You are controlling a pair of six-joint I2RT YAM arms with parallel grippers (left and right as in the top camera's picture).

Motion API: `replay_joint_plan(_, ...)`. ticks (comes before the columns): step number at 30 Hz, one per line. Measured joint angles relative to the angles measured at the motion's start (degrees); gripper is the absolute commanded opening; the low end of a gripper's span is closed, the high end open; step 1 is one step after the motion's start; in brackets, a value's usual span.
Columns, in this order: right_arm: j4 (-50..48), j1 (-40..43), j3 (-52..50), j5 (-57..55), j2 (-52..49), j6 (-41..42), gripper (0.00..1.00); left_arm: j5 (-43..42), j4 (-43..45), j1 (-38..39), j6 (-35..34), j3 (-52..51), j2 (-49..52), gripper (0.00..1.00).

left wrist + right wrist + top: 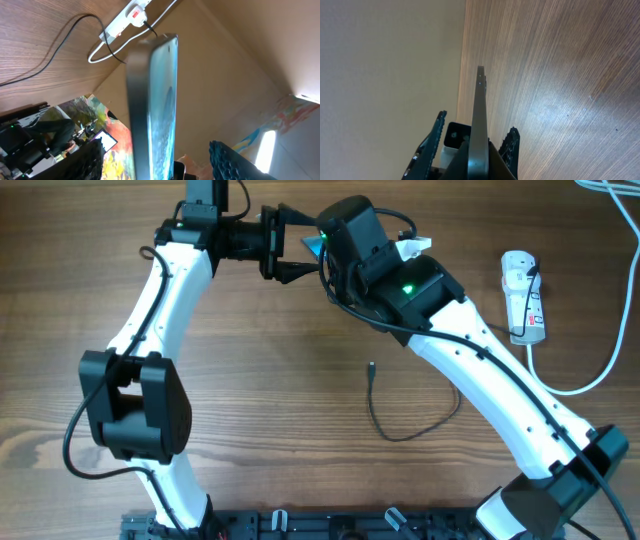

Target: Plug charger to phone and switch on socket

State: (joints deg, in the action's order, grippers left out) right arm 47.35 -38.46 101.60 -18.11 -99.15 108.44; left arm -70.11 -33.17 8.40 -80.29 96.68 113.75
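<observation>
Glass and smooth metal up in the air: the phone [313, 247] was off the bench [250, 380], standing on edge between the two arms at the far side, with a sliver of cyan screen peeking out. The left gripper [300, 248] was spread wide, fingers either side of the slab with clear daylight to both faces, so no hold from that arm. The right gripper [477, 122] sat much closer round the thin edge. By my reckoning it was the one clasping the phone across its flat faces, though the contact itself sat low and out of plain sight.

That was a stiff, light, slick thing, glossy glass on one face and a smooth back, with nothing to bite on. It would not forgive a drop or a hard squeeze. Best taken across the faces near one end, leaving the port end free.

Down on the bench the charger [410, 430] lay in a loose loop, limp and springy, its connector tip [371, 367] well apart from the socket [523, 295]. Grab it right behind the tip, I'd say, or it would flop.
</observation>
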Motion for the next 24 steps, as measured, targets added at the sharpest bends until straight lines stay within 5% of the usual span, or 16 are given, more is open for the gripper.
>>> replay_joint_plan(16, -0.74, 0.0, 0.0, 0.07, -0.46, 0.2, 0.04, 1.29, 0.24, 0.39, -1.38, 0.0, 0.0, 0.38)
replay_joint_plan(24, -0.74, 0.0, 0.0, 0.07, -0.52, 0.22, 0.04, 1.29, 0.22, 0.39, -1.46, 0.0, 0.0, 0.31)
